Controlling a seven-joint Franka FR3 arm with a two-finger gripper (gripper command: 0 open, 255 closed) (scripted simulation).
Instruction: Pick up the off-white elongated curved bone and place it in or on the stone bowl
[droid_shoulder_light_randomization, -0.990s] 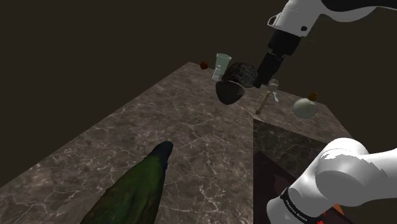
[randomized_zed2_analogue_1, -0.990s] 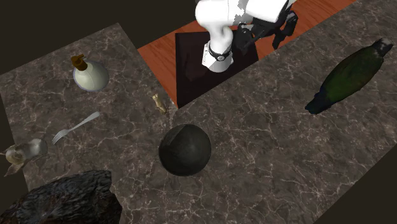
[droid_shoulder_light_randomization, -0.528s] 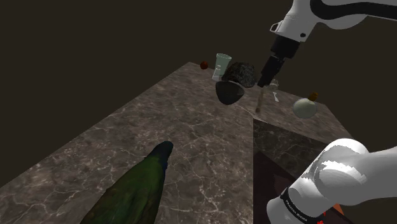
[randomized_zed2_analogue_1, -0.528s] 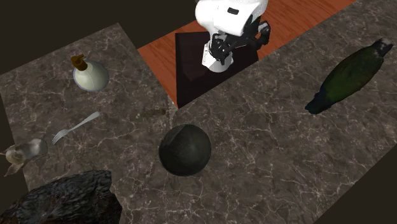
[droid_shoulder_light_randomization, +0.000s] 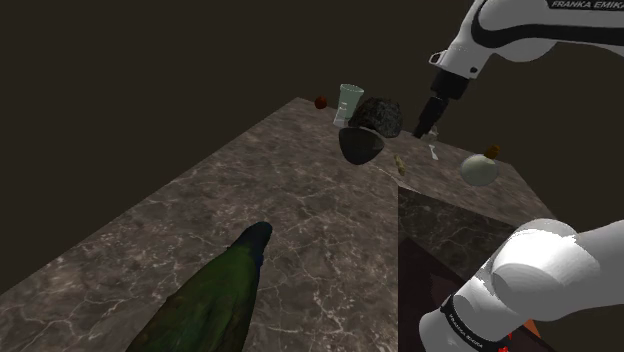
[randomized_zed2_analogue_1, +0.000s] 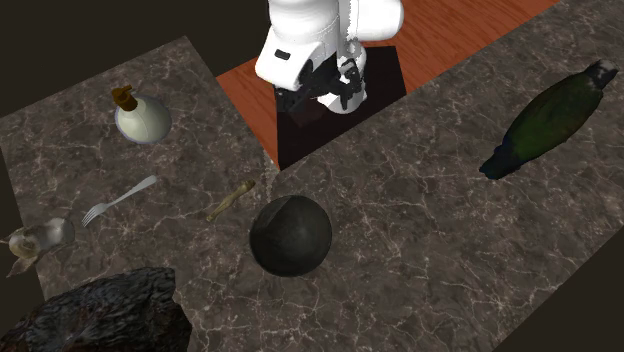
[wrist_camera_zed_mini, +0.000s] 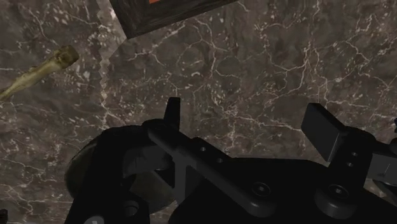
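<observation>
The off-white curved bone (randomized_zed2_analogue_1: 231, 201) lies flat on the marble counter, just off the dark stone bowl's (randomized_zed2_analogue_1: 290, 235) rim on the second exterior view's left. In the shoulder view the bone (droid_shoulder_light_randomization: 399, 163) is a small pale sliver right of the bowl (droid_shoulder_light_randomization: 361, 145). My black gripper (droid_shoulder_light_randomization: 419, 130) hangs above the counter, higher than the bone and a little beyond it. Through the wrist camera the gripper (wrist_camera_zed_mini: 248, 121) stands open with only marble between its fingers, and the bone (wrist_camera_zed_mini: 38, 73) lies well off to one side.
A dark rough rock (droid_shoulder_light_randomization: 382, 115) and a clear glass (droid_shoulder_light_randomization: 349, 102) stand behind the bowl. A fork (randomized_zed2_analogue_1: 118, 200), a corked pale flask (randomized_zed2_analogue_1: 140, 120) and a tipped glass (randomized_zed2_analogue_1: 35, 238) lie near the bone. A dark green bird figure (randomized_zed2_analogue_1: 545, 120) lies far off. The counter's notch around the stand (randomized_zed2_analogue_1: 300, 130) is close.
The bone stood on end on the counter half a second ago. Now it lies flat on the counter beside the bowl, and the open gripper has risen away from it.
</observation>
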